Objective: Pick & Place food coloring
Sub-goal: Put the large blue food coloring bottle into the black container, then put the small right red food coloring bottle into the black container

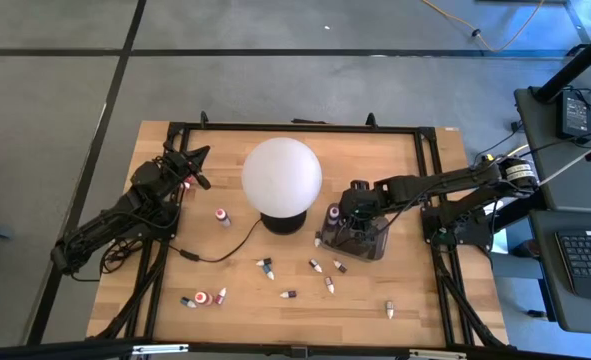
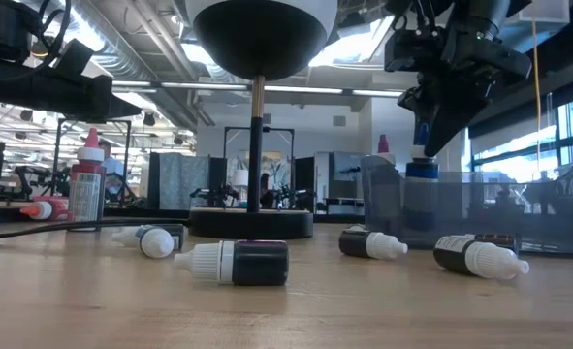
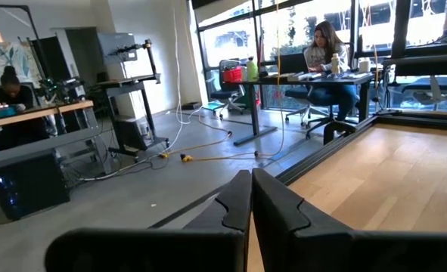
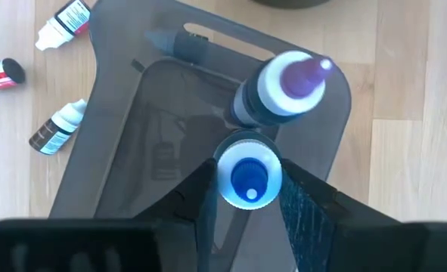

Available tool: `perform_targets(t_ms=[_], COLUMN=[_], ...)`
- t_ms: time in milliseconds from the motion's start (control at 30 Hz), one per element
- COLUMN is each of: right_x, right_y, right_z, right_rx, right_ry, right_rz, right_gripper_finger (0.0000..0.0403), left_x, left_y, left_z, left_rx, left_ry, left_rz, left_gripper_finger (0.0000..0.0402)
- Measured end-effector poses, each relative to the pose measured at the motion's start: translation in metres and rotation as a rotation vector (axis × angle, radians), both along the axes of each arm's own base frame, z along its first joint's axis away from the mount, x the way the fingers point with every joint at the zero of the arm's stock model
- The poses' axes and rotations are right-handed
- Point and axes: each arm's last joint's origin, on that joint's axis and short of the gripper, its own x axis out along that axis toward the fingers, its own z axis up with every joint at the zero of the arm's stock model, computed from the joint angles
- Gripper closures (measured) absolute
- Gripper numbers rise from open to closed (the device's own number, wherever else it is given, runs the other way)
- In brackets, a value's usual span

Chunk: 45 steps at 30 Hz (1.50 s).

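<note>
From above, the right gripper [image 1: 353,222] hangs over the dark tray [image 1: 373,246] just right of the tabletop's centre. Other food coloring bottles [image 1: 265,268] lie scattered toward the front edge. The left gripper [image 1: 197,160], pressed together, waits by the left edge.

At table height, the wood looks smooth; the small bottles [image 2: 236,262] likely roll.

The right wrist view shows fingers pinching a blue-tipped bottle [image 4: 247,175] at its white cap: light, rigid, slippery.

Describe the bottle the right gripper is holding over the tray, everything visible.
The blue-tipped bottle is small, with a white ribbed collar and a blue tip, body hidden below. It stands upright, pinched between the right gripper fingers, inside the dark translucent tray, beside a purple-tipped bottle already standing there. The low view shows its blue body behind the tray wall.
</note>
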Motion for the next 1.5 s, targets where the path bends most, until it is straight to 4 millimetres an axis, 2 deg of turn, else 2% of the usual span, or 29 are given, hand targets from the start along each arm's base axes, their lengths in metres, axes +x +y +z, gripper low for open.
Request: perform_targets(t_ms=[300,567,767,1167,1300,1400,1500], right_x=[0.000,0.001,0.000,-0.004,-0.010,-0.015,-0.027], right_y=[0.000,0.000,-0.003,0.001,0.018,0.043,0.072], right_z=[0.000,0.001,0.004,0.051,0.062,0.061,0.053], right_rx=[-0.003,-0.002,-0.104,-0.066,0.099,0.194,0.181], right_ry=[-0.004,-0.016,-0.034,-0.079,-0.017,0.011,0.056], right_rz=[-0.001,-0.003,-0.046,-0.069,0.042,0.147,0.310], right_gripper_finger=[0.0245,0.0238,0.0238,0.0238,0.0238,0.0238,0.0238], left_x=[0.000,0.000,0.000,0.000,0.000,0.000,0.000], left_y=[0.000,0.000,0.000,0.000,0.000,0.000,0.000], left_z=[0.000,0.000,0.000,0.000,0.000,0.000,0.000], left_rx=[0.000,0.000,0.000,0.000,-0.001,0.000,0.000], left_ry=[0.000,0.000,-0.001,-0.001,-0.001,0.000,-0.001], left_rz=[0.000,0.000,0.000,0.000,0.000,0.000,0.000], left_gripper_finger=[0.0393,0.0389,0.0393,0.0390,0.0393,0.0393,0.0390])
